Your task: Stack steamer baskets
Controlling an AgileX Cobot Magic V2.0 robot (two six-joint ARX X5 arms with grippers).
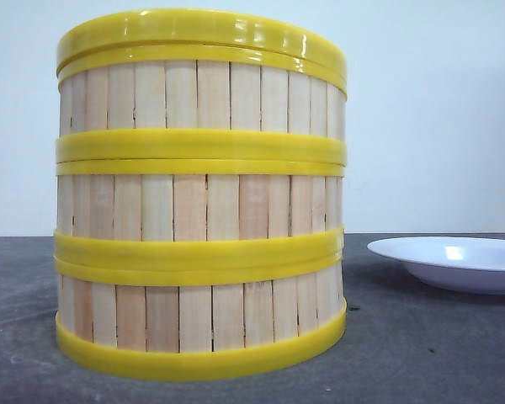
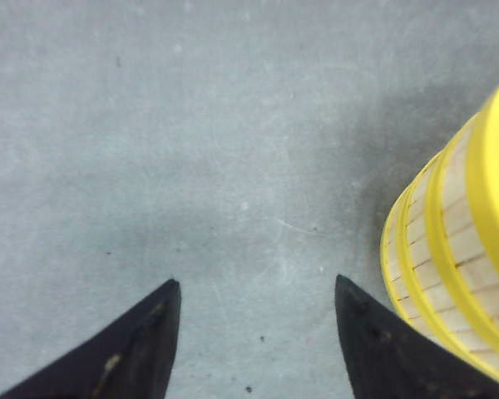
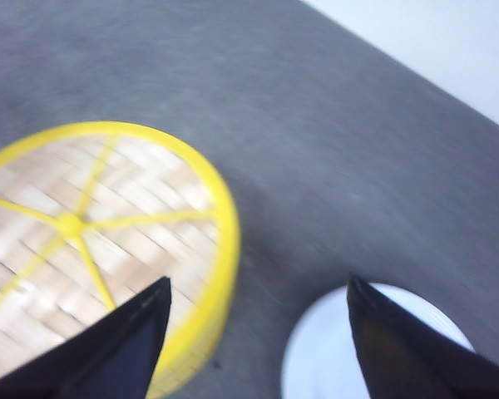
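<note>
The left end effector point(image 2: 256, 332) was wide open, its two dark fingers point(image 2: 145, 349) at the bottom of the left wrist frame with only bare grey desk point(image 2: 191, 150) between them. It held nothing and touched nothing; the stack of baskets point(image 2: 457, 266) stood just beside its finger at the right edge of that frame.

The right end effector point(image 3: 258, 332) was also spread wide and empty. Between and beyond its fingers point(image 3: 116, 349) lay the desk, with a woven lid point(image 3: 91, 241) with yellow rim and spokes at the left of the frame and a white plate point(image 3: 333, 357) at the lower right. That picture was blurred.

The front view showed neither end effector. There, three baskets point(image 1: 200, 202) sat stacked one on another, filling the left and centre of the frame, their yellow rims meeting in bands between the pale wood slats, with a yellow-rimmed lid on top. The plate point(image 1: 450, 263) lay on the desk at the right edge, apart from the stack. Only the right wrist view showed the top's woven pattern; only the front view showed the stack's full height.
</note>
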